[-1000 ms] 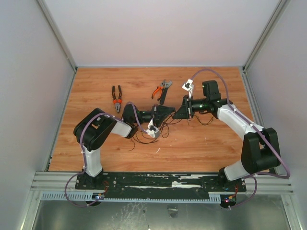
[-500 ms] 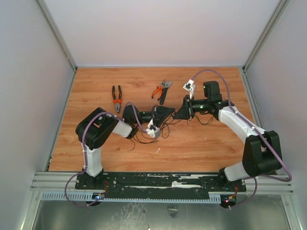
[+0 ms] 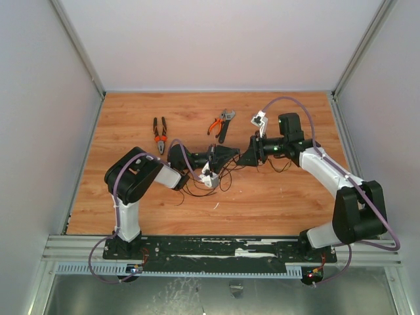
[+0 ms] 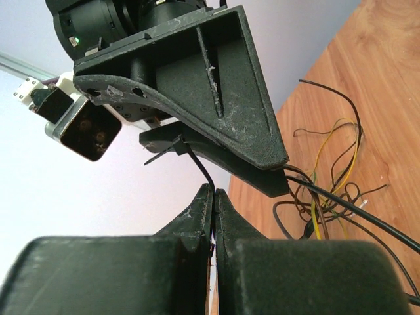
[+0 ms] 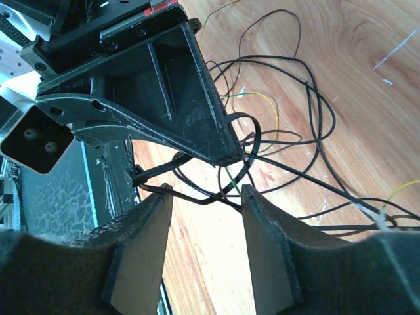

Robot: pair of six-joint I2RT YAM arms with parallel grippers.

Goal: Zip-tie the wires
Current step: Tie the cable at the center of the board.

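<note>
Two grippers in play: left gripper [image 4: 214,197], right gripper [image 5: 203,191]. One tangle of wires [image 3: 222,177]. One zip tie [image 4: 197,164]. Two orange-handled tools on the bench [image 3: 275,197]: pliers [image 3: 159,134] upper left, second tool [image 3: 222,123] upper centre.

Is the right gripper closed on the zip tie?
No, the right gripper stands open: the bare wooden table shows between its separated fingers.

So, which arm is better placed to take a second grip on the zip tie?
Probably the right. The right gripper is open, and the zip tie lies just ahead of its fingers. The left gripper is shut on the zip tie, holding it.
</note>
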